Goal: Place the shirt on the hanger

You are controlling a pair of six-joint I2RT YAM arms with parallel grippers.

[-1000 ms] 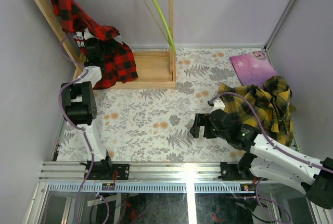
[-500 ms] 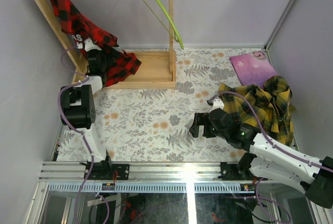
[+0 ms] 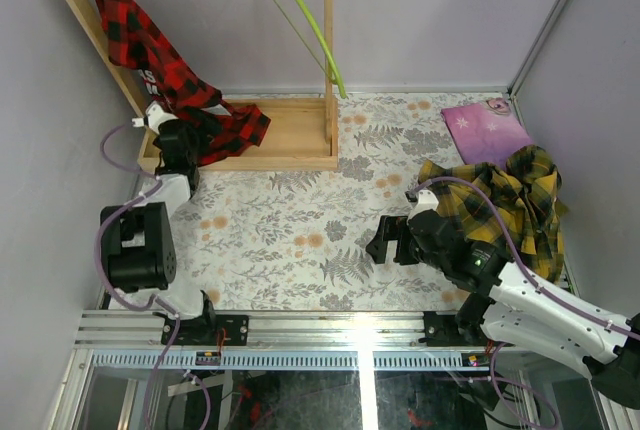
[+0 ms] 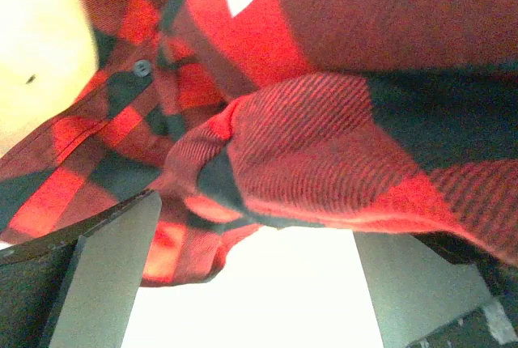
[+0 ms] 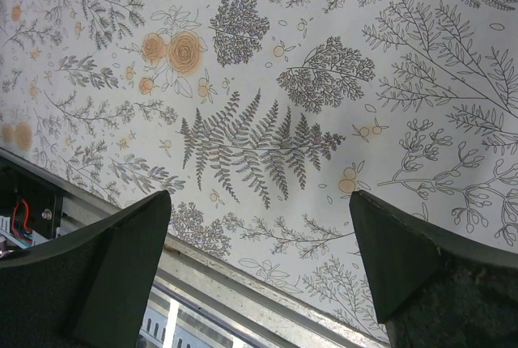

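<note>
The red-and-black plaid shirt (image 3: 150, 45) hangs from the top left corner of the rack's rail, and its lower part lies bunched on the rack's base. The cream hanger is hidden; I cannot make it out under the cloth. My left gripper (image 3: 190, 140) is at the shirt's lower folds with its jaws wide apart. In the left wrist view the shirt (image 4: 324, 121) fills the frame just beyond the left gripper (image 4: 251, 283), with no cloth pinched between the fingers. My right gripper (image 3: 380, 242) is open and empty over the floral table, as the right wrist view (image 5: 259, 267) shows.
A wooden rack (image 3: 290, 135) stands at the back left, with a lime-green hanger (image 3: 305, 20) on its rail. A yellow-and-dark plaid shirt (image 3: 500, 200) and a purple cloth (image 3: 485, 125) lie at the right. Walls close in on the left, back and right.
My left gripper has drawn back toward the near left, and the shirt's lower part still lies bunched on the rack's base. The green hanger swung a little.
</note>
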